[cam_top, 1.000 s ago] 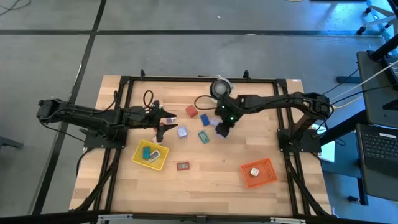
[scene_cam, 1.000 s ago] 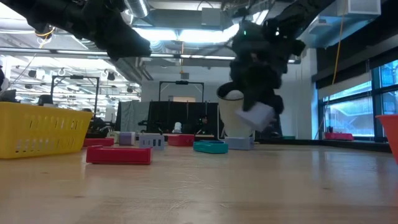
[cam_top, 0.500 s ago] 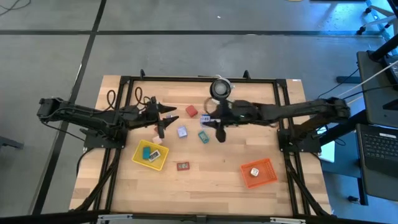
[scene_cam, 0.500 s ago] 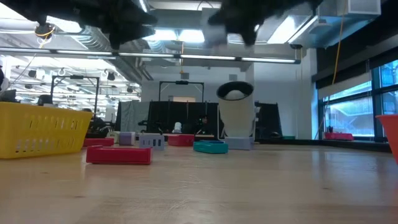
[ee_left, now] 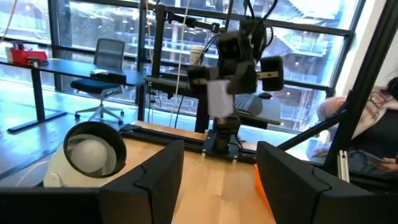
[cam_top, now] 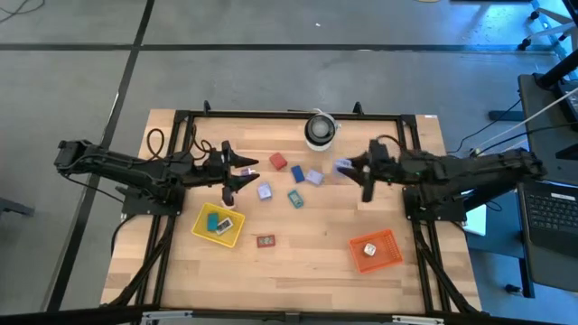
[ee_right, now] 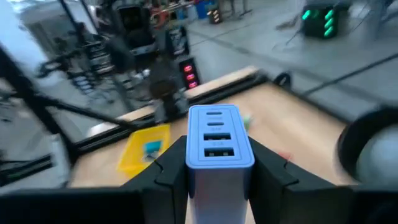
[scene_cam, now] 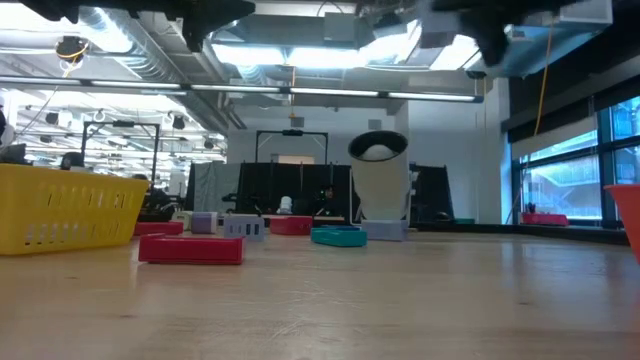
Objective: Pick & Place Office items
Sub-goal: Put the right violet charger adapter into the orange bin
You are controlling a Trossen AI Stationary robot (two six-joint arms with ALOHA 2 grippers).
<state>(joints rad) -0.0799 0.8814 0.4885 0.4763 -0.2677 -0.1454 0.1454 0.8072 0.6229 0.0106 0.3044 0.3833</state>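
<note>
Lavender-blue and blocky, a small charger [ee_right: 219, 146] with a row of ports on its face is pinched between the two dark fingers of the right gripper [cam_top: 358, 170]. Seen from above, that gripper hangs over the wooden table [cam_top: 307, 262] at about three o'clock from the table's middle, with the charger at its tip, clear of the surface.

By the look of it, the step in hand is the carry: one item is lifted and not yet placed. An orange tray [cam_top: 377, 250], already holding one pale piece, lies near the table's five o'clock corner. The next move would likely call for swinging the charger over a tray, lowering it and spreading the fingers.

Across the table, the left gripper [cam_top: 237, 171] waits at about nine o'clock with its fingers spread and nothing between them. A yellow tray [cam_top: 217, 225] sits at seven o'clock, with a blue item inside.

Other small pieces lie loose near the centre: a red block [cam_top: 277, 162], a teal piece [cam_top: 295, 198] and a lavender one [cam_top: 313, 177]. A white cylinder with a black rim stands at twelve o'clock
</note>
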